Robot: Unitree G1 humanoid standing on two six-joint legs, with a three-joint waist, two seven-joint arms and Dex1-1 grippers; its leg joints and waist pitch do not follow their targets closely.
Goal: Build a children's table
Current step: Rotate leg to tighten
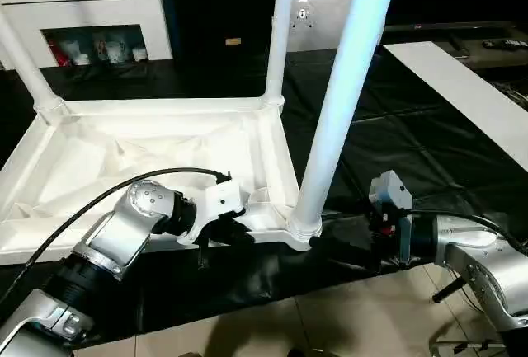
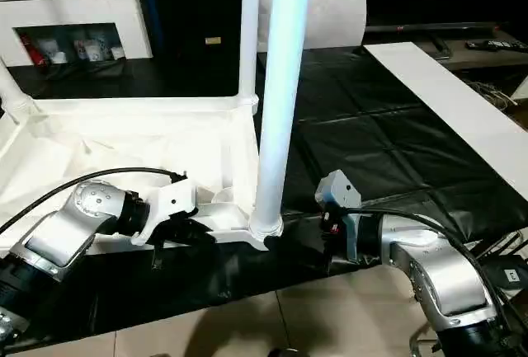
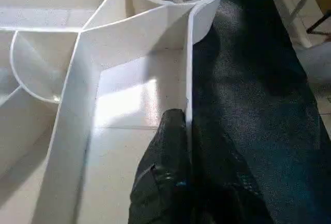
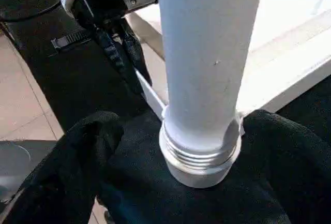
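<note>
- The tabletop [image 1: 148,159] lies upside down on the black sheet [image 1: 388,151], near its front edge. Three legs stand in corner sockets: the near leg [image 1: 342,101], a far leg [image 1: 280,35] and one at the far left corner [image 1: 25,64].
- The left gripper [image 3: 178,146] has its fingers pressed together on the thin raised rim [image 3: 189,74] next to the near socket. The hold is narrow, so the rim can slip out if the tabletop twists, and the plastic wall can bend.
- The right gripper [image 4: 199,146] is spread wide, its two fingers on either side of the base of the near leg, and I judge that it does not clamp the leg yet. If it closes off centre, it can push the leg sideways.
- Some thread [image 4: 199,157] shows above the socket, so the near leg seems not fully seated. Turning it while tilted can jam the thread.
- The tall leg has long leverage; a side push can tip or slide the whole tabletop toward the floor [image 1: 330,324].
</note>
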